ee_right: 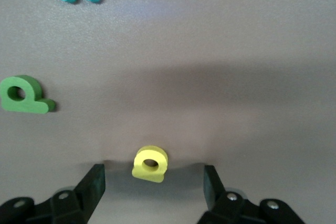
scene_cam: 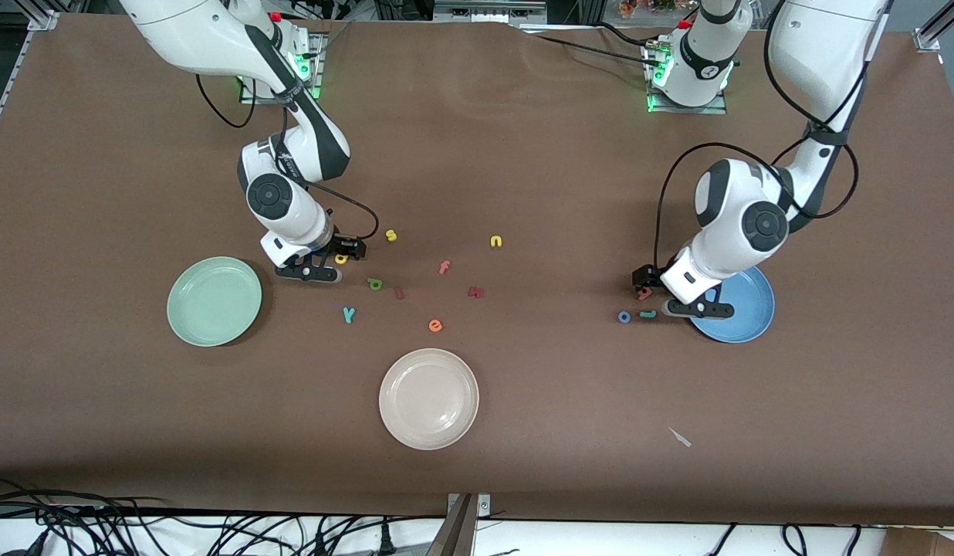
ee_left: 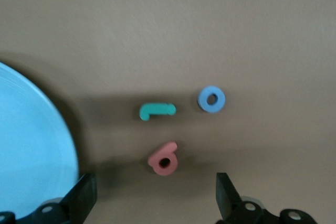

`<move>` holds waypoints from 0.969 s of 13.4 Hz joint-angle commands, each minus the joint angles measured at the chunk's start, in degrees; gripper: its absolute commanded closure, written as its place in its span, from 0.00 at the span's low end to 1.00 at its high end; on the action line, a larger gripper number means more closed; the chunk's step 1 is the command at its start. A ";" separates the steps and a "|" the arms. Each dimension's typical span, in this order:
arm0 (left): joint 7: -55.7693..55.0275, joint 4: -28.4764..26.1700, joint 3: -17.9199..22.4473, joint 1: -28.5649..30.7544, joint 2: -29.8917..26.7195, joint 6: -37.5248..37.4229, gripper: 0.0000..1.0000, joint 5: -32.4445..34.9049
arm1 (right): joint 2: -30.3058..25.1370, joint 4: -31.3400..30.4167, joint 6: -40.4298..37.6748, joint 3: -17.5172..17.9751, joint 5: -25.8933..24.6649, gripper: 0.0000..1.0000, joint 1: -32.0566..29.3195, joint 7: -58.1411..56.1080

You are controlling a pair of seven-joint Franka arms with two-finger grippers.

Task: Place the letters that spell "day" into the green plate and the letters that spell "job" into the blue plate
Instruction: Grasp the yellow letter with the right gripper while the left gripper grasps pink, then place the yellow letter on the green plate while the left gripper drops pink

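Plates come first: the green plate [scene_cam: 214, 300] sits bare toward my right arm's end of the table, the blue plate [scene_cam: 743, 306] bare toward my left arm's end, and a cream-white plate [scene_cam: 428, 398] lies between them, nearer the front camera. My right gripper [ee_right: 151, 182] is down at the table beside the green plate, its fingers spread on either side of the yellow "a" [ee_right: 150, 164] without touching it. The dark green "d" [scene_cam: 375, 284] and teal "y" [scene_cam: 349, 313] lie near that letter, the "y" closest to the front camera. My left gripper [ee_left: 155, 195] hangs low at the blue plate's edge, fingers wide apart and holding nothing, the red-pink "b" [ee_left: 164, 159] just ahead of them. The teal "j" [ee_left: 157, 110] and blue "o" [ee_left: 211, 99] rest side by side on the table, just beside the "b".
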 commanded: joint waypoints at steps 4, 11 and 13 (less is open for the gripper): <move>0.21 -0.67 0.29 -1.32 1.80 3.31 0.02 -1.78 | 0.40 0.35 0.25 0.14 -0.30 0.44 -0.29 0.42; 0.30 -0.15 0.29 -1.76 4.96 5.17 0.11 -1.78 | 0.40 0.53 0.25 0.14 -0.21 0.73 -0.29 0.50; 0.47 -0.14 0.29 -1.76 5.32 6.75 0.29 -1.35 | 0.40 0.53 0.34 0.14 -0.13 0.80 -0.29 0.59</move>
